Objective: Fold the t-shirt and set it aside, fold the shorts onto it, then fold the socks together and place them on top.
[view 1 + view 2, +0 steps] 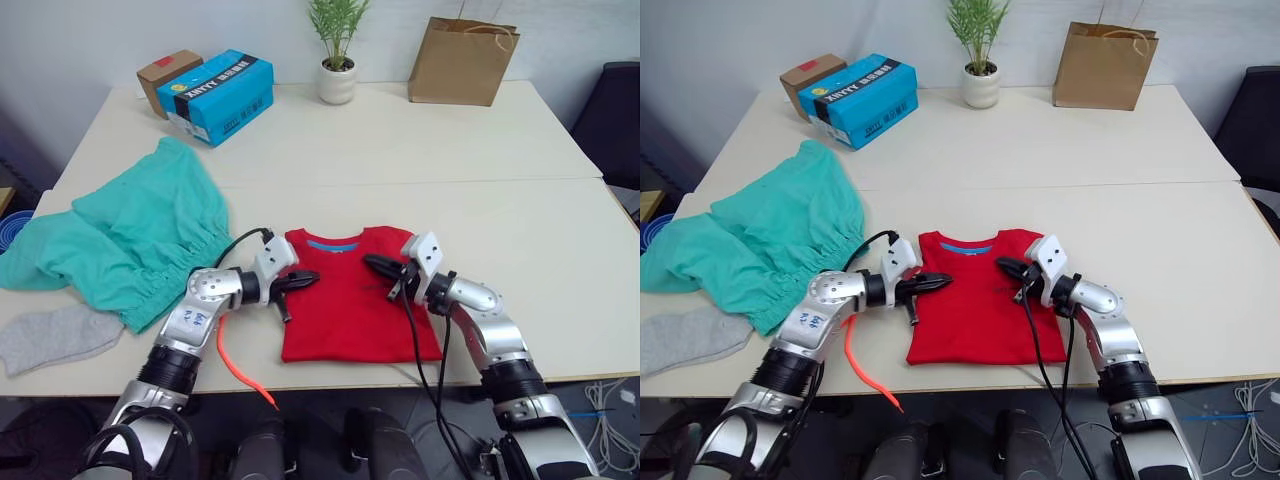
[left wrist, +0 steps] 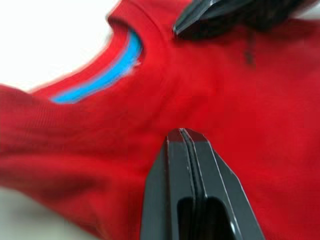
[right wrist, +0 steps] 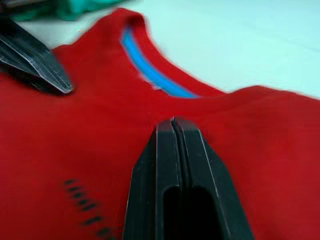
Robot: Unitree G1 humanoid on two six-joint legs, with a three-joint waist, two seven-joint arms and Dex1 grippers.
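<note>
The red t-shirt (image 1: 355, 305) lies folded into a rectangle at the table's front centre, blue neck label facing the far side. My left gripper (image 1: 310, 276) is shut, its tips over the shirt's left upper part; the left wrist view shows its fingers (image 2: 172, 165) pressed together with no cloth between. My right gripper (image 1: 371, 263) is shut too, pointing in from the right just below the collar. The two tips face each other a short gap apart. The teal shorts (image 1: 130, 240) lie crumpled at the left, orange drawstring (image 1: 240, 365) hanging off the front edge. A grey sock (image 1: 55, 338) lies at the front left.
At the table's far side stand a blue box (image 1: 222, 95), a brown cardboard box (image 1: 168, 70), a potted plant (image 1: 337, 80) and a paper bag (image 1: 462, 62). A dark chair (image 1: 615, 120) is at the right. Bare tabletop (image 1: 540, 250) lies right of the shirt.
</note>
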